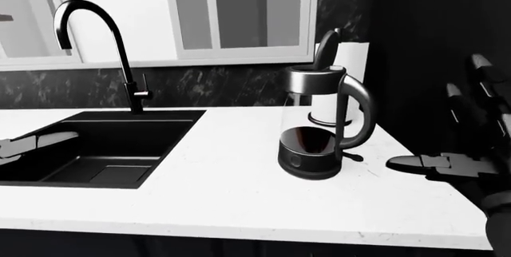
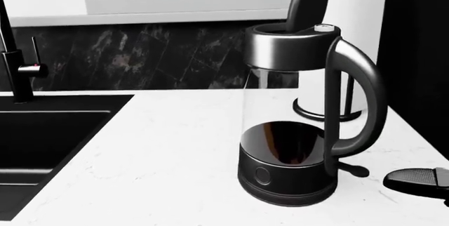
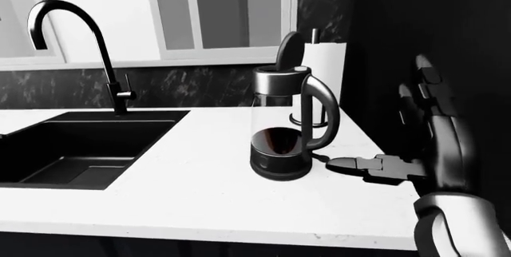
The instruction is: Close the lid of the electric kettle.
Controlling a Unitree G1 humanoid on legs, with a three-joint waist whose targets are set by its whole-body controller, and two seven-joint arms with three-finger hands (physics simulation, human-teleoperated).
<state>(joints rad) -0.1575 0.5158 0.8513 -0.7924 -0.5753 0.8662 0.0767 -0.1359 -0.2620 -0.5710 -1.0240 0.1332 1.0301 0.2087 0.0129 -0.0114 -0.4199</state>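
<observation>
While its lid (image 1: 326, 47) stands tipped up, the electric kettle (image 1: 318, 124) sits on the white bench (image 1: 223, 179), right of the sink (image 1: 96, 149).

The kettle's dark, shiny floor shows through the glass, and its handle faces the right of the left-eye view, with a paper towel roll (image 2: 354, 42) just beyond it (partly hidden). Right hand (image 3: 431, 143) hovers near the handle, apart from it, fingers (image 3: 359, 165) spread wide and holding nothing. Left hand (image 1: 28, 145) shows at the left edge over the sink; I cannot tell how its fingers stand. A curved tap (image 1: 100, 47) rises beside the sink.
</observation>
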